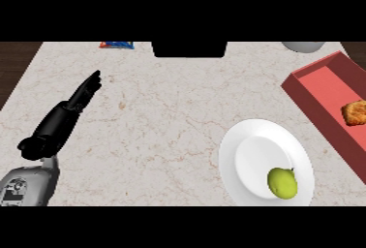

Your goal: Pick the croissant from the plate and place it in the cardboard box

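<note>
In box at far right: croissant, off plate, which holds green fruit. My left hand released, fingers straight, over tabletop, well apart leftward. Right hand unseen.

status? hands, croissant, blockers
Left hand open, resting at left; right hand not in view. Croissant in red box. Plate holds green fruit. No blockers.

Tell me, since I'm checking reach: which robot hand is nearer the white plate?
Left, by default. The left robot hand lies open, far across the counter from the plate. The right hand is not in view.
</note>
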Tool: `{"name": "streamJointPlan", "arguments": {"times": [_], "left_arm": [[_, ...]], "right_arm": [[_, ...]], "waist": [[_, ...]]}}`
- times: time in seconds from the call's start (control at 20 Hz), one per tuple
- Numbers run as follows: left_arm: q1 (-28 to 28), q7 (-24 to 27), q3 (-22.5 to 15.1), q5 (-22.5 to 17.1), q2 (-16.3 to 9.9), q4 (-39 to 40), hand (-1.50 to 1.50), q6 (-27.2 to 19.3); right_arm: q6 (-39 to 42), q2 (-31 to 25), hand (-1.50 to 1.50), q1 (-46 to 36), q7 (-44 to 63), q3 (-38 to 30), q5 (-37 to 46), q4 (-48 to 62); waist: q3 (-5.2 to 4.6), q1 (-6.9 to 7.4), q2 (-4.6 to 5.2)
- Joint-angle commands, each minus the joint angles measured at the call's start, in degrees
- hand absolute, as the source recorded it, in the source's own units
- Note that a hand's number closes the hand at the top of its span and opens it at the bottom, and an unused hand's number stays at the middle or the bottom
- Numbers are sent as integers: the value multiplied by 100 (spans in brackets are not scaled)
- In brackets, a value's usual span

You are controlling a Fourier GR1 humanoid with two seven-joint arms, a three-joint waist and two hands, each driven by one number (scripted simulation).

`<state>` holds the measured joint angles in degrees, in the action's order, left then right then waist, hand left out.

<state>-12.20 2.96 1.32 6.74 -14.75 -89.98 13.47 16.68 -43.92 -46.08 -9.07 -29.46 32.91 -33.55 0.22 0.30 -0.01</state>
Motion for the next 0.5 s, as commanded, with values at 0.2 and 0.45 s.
{"name": "streamJointPlan", "arguments": {"times": [0.2, 0.45], "left_arm": [[20, -24, 24, -35, -28, -40, 0, 70], [29, 35, 14, -6, 13, -67, 0, 73]], "right_arm": [[-673, 70, -150, -116, 102, -1916, -1656, 613], [-505, -686, -150, 228, -461, -2350, -2012, 1164]], "waist": [[-7, 5, 31], [-1, 95, 69]]}}
